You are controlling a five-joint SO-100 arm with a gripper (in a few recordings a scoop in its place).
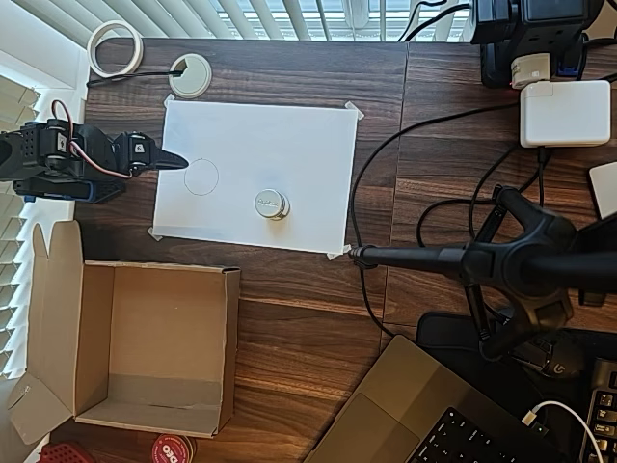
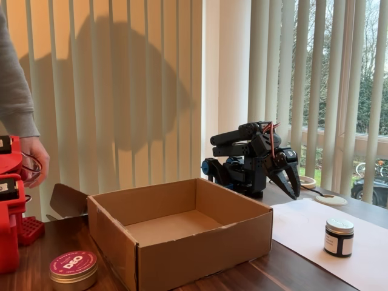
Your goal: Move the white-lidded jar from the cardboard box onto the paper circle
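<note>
While the black arm sits folded at the left edge of the dark wooden table [image 1: 308, 318] in the overhead view, its gripper [image 1: 174, 161] points right, its tip just over the left edge of the white paper sheet [image 1: 289, 145]. In the fixed view the gripper [image 2: 292, 182] hangs tip-down above the table with its two fingers shut together and nothing between them.

The white-lidded jar [image 1: 272, 204] stands upright on the paper sheet, towards its lower middle in the overhead view. The fixed view shows the jar [image 2: 339, 237] as a dark glass pot with a pale label. It stands beside the paper circle [image 1: 201, 177], to the right of it and slightly lower, not inside the pencil outline. The circle lies between the gripper tip and the jar.

The cardboard box [image 1: 154, 347] sits open below the paper's left corner, flaps out. A red round lid [image 1: 173, 449] lies just below the box. A white ring-shaped grommet [image 1: 190, 74] lies above the paper.
</note>
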